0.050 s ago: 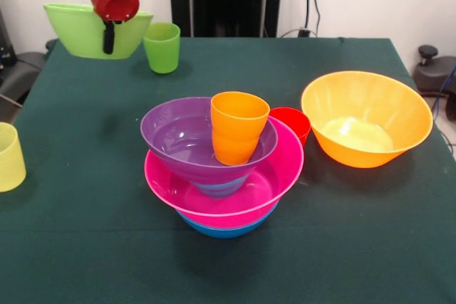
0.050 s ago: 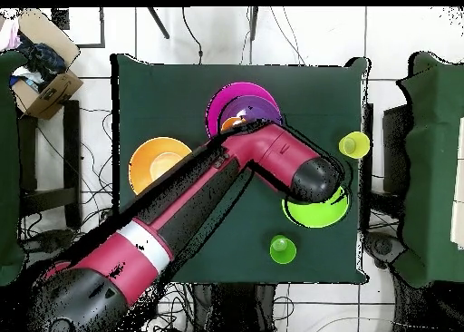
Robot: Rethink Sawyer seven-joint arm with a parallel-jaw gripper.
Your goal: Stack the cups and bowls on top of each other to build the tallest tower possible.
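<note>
The gripper [image 1: 108, 37] hangs over the table's [image 1: 370, 247] far left corner in the front view, and the lime bowl [image 1: 78, 30] is held clear of the cloth there: a dark finger [image 1: 108, 39] lies down the outside of the bowl's near wall. The other finger is hidden, so the width of the opening cannot be told. In the overhead view the arm [image 2: 181, 219] crosses the table diagonally and covers most of the lime bowl [image 2: 319, 210]. The green cup [image 1: 162, 47] stands upright on the cloth just beside that bowl, near the far edge. The tower [image 1: 222, 169] stands at the table's middle, towards the near edge: a blue bowl [image 1: 224, 228] at the bottom, the pink bowl [image 1: 235, 201] nested in it, and the purple bowl [image 1: 178, 137] on top, tilted and shifted left. A further blue bowl shows beneath the purple one. The orange cup [image 1: 238, 127] stands upright inside the purple bowl. The red cup [image 1: 293, 123] sits behind the pink rim, touching or nearly touching it. The orange bowl [image 1: 366, 117] rests alone near the right edge, well apart from the tower. The yellow cup [image 1: 9, 156] stands at the left edge.
</note>
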